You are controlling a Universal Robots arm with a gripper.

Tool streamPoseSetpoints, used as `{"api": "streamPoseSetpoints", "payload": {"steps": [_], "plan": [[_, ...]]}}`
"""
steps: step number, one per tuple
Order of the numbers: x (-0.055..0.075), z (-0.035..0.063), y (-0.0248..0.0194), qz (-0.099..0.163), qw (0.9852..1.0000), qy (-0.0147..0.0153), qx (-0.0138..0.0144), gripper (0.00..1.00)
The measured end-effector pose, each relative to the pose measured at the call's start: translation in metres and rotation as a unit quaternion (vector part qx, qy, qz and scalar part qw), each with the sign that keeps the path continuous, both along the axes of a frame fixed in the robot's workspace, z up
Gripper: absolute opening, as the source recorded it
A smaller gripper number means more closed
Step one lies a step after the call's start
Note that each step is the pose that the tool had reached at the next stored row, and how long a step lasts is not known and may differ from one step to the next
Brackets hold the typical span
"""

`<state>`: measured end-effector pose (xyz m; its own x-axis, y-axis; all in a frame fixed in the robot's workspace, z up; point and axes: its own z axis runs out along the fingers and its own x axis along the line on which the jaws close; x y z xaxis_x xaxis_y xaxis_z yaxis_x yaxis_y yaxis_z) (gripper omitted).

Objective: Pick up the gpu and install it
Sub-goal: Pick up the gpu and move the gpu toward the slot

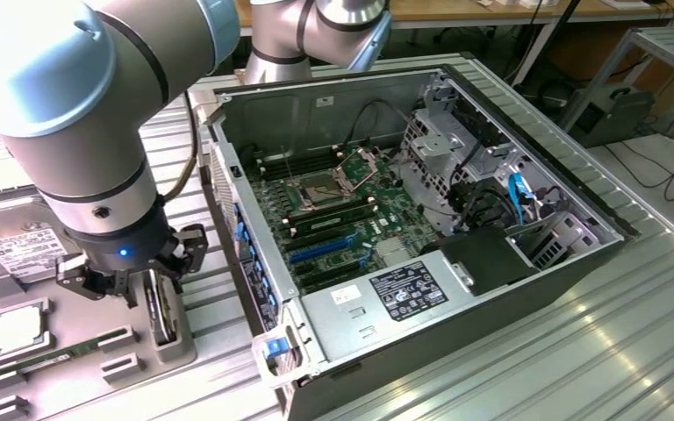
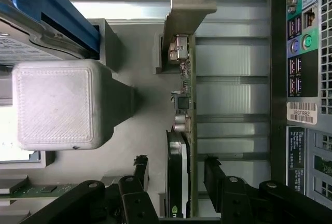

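Ribbed metal counter [image 1: 571, 351] runs under everything, and we're down at the grey parts tray [image 1: 185, 349] on the exterior view's left. We see the hand [image 2: 176, 175] spread wide, its black fingers [image 2: 139, 169] standing one on each side of the gpu [image 2: 181, 136]. There's a gap on both sides, so nothing is gripped. The gpu stands on its long edge in a slot of the tray, black cooler face toward one finger, green board toward the other. Its silver end bracket [image 2: 188, 11] sits at the end far from the hand.

Moving out, we've got a white textured block [image 2: 57, 105] on the tray just beside the card.

From the exterior view, the grey-and-blue arm [image 1: 80, 132] drops straight down over the tray. A white-labelled hard drive [image 1: 15, 246] lies near it, further to the exterior view's left. Closer to the camera we spot a square processor chip [image 1: 15, 326] lying flat in its own recess and a narrow green RAM stick [image 1: 46, 355] standing on its long edge in slotted holders.

Just beside the tray, on the exterior view's right, the computer case [image 1: 302, 114] lies on its side with the panel off, and we can see the green motherboard [image 1: 349, 219] inside. Its rear port panel [image 2: 306, 42] faces the tray.
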<state>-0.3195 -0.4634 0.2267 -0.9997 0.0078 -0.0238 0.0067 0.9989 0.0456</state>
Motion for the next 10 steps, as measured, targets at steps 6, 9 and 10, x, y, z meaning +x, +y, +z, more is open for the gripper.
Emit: {"api": "streamPoseSetpoints", "payload": {"steps": [6, 9, 10], "plan": [[0.0000, -0.0054, 0.0000, 0.000, 1.0000, 0.0001, -0.0001, 0.56], [0.0001, -0.0054, 0.0000, 0.000, 1.0000, 0.0000, 0.0000, 0.56], [0.0000, -0.0054, 0.0000, 0.000, 1.0000, 0.0000, 0.0000, 0.56]]}}
